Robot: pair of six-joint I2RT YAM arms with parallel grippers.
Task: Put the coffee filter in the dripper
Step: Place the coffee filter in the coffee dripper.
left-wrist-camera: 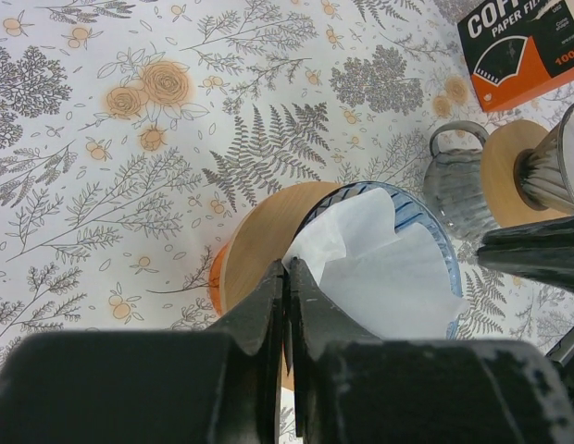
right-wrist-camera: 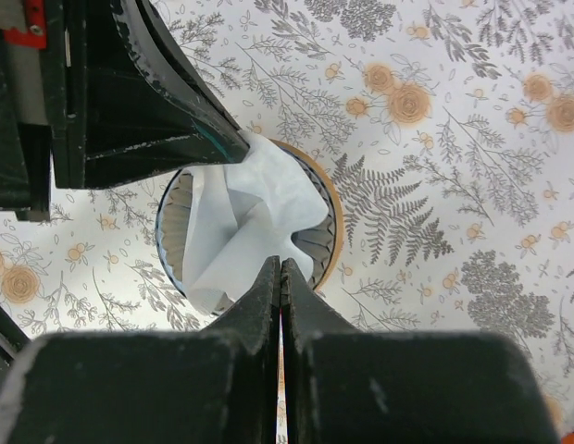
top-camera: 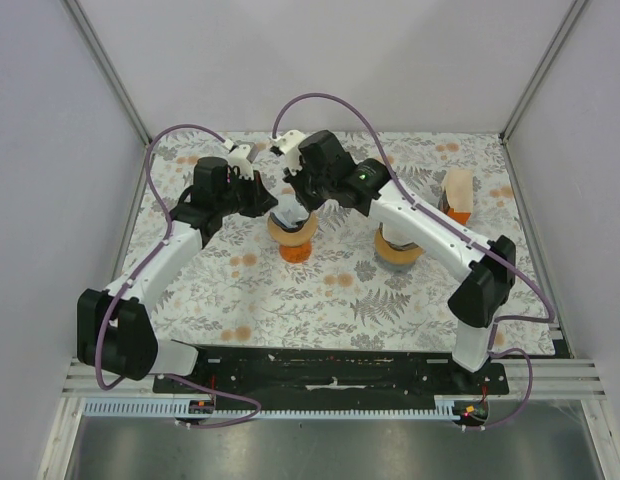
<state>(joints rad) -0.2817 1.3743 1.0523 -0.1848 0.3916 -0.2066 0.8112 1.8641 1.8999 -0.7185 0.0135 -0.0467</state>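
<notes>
The white coffee filter (left-wrist-camera: 380,259) lies crumpled and half open in the blue-rimmed glass dripper (left-wrist-camera: 437,233), which sits on a wooden ring stand (left-wrist-camera: 259,240) at the table's middle (top-camera: 290,225). My left gripper (left-wrist-camera: 287,268) is shut on the filter's near corner at the dripper's rim. In the right wrist view its fingers (right-wrist-camera: 167,102) hold the filter's (right-wrist-camera: 259,203) top corner. My right gripper (right-wrist-camera: 280,264) is shut, its tips just over the filter's opposite edge above the dripper (right-wrist-camera: 176,240). I see no paper between its jaws. Both grippers meet over the dripper in the top view.
A second dripper on a wooden ring (top-camera: 398,250) stands to the right, also in the left wrist view (left-wrist-camera: 546,166), with a glass jug (left-wrist-camera: 458,176) under it. An orange filter box (top-camera: 457,195) sits at the back right. The table is floral-patterned.
</notes>
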